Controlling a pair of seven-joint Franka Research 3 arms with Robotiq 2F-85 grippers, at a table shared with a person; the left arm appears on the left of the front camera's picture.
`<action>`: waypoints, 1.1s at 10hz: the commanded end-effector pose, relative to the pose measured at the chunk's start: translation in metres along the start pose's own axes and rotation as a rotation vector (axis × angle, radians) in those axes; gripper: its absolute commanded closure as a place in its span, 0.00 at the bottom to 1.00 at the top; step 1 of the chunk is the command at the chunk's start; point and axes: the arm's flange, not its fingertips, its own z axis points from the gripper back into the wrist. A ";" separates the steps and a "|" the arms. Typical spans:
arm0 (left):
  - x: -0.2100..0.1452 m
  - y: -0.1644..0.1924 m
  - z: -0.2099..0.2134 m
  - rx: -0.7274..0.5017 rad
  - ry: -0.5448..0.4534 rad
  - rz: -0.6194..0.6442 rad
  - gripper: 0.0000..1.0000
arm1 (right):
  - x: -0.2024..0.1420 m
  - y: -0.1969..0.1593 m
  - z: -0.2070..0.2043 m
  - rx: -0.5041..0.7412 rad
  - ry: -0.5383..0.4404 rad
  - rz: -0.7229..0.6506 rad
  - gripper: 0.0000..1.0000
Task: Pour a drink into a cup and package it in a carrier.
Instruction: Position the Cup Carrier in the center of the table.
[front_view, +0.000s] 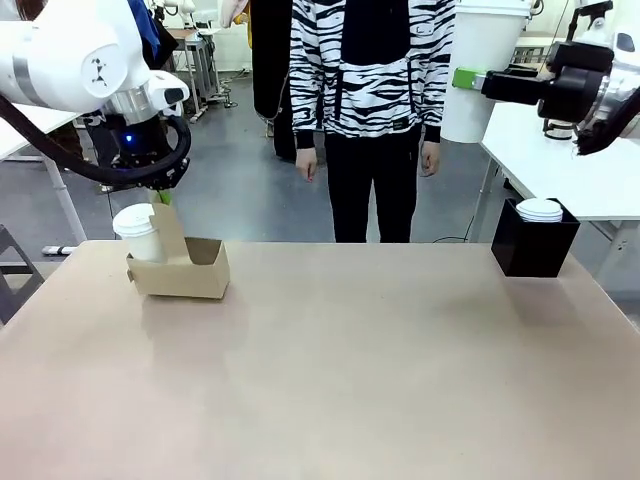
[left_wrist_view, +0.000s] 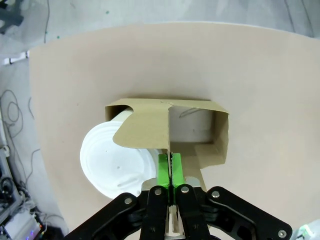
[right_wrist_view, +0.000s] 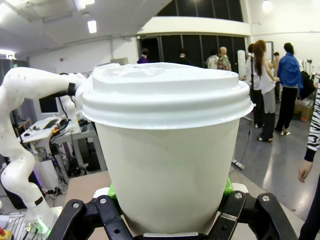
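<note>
Tan tabletop (front_view: 380, 380) is seen from the robot's side, with a person (front_view: 372, 70) in a black-and-white striped top standing at the far edge, hands hanging down. Near the table's left edge a brown cardboard carrier (front_view: 200, 278) is set down, and a lidded white cup (front_view: 135, 228) is seated in its left slot. The slot beside it (left_wrist_view: 192, 125) is empty. The carrier's upright handle panel (left_wrist_view: 145, 130) is pinched between the green pads of the left gripper (left_wrist_view: 170, 167), whose jaws are closed narrow on the cardboard edge. At upper right, well apart from the carrier, a second lidded cup (right_wrist_view: 167, 150) is clamped upright in the right gripper (right_wrist_view: 170, 200). A black box (front_view: 530, 255) holding a stack of white lids (front_view: 540, 209) is placed at the table's right.

If the carrier were lifted now, a tilt toward the loaded side is likely, since weight is carried in one slot alone. The thin panel could also slide from the pads. Too firm a squeeze on the second cup could pop its lid.
</note>
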 end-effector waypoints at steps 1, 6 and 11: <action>-0.019 -0.015 0.040 -0.003 -0.071 0.075 0.98 | 0.003 0.002 -0.001 0.001 -0.003 0.004 0.20; -0.059 -0.127 0.107 0.004 -0.042 0.120 0.98 | 0.003 0.002 -0.001 0.001 -0.003 0.004 0.20; -0.079 -0.222 0.085 0.000 0.007 0.083 0.98 | 0.003 0.002 -0.001 0.001 -0.003 0.004 0.20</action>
